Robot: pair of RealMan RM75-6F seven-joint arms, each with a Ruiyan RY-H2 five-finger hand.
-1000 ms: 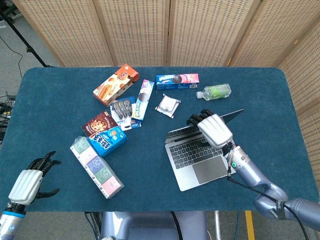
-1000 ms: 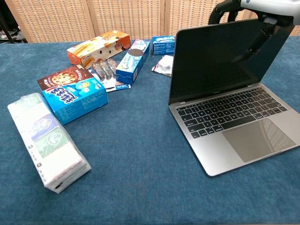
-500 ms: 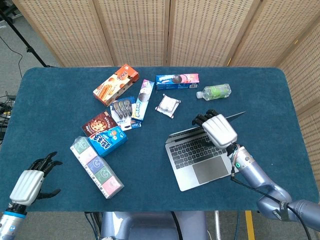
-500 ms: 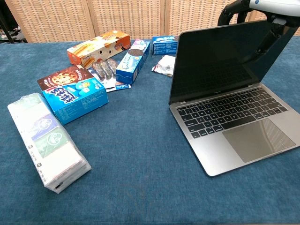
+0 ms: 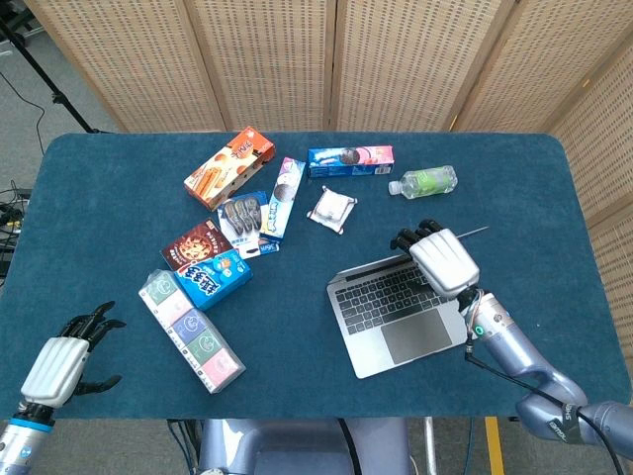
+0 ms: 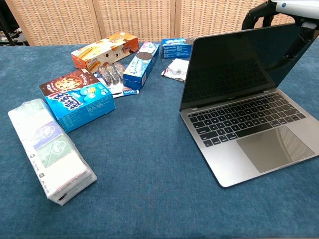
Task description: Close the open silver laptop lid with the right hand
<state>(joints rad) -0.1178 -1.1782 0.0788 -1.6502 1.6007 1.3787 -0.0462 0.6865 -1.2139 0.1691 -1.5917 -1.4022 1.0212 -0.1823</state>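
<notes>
The silver laptop [image 5: 394,315] stands open on the right half of the blue table, its dark screen [image 6: 234,64] facing the chest camera. My right hand [image 5: 443,259] sits on the lid's top edge, fingers hooked over the back and the thumb across the screen side; the chest view shows the right hand [image 6: 281,7] at the upper right corner of the lid. The lid stands roughly upright. My left hand [image 5: 61,363] hovers with fingers spread at the table's front left corner, holding nothing.
Snack boxes lie left of the laptop: an orange box [image 5: 228,166], a blue cookie box [image 5: 349,159], a blue box [image 5: 216,277] and a long tissue pack [image 5: 191,330]. A green bottle [image 5: 425,182] and a small packet [image 5: 331,208] lie behind the laptop.
My right hand has shifted right and toward the front with the lid's top edge, and the lid has tipped a little nearer the keyboard. The left hand has barely moved.
</notes>
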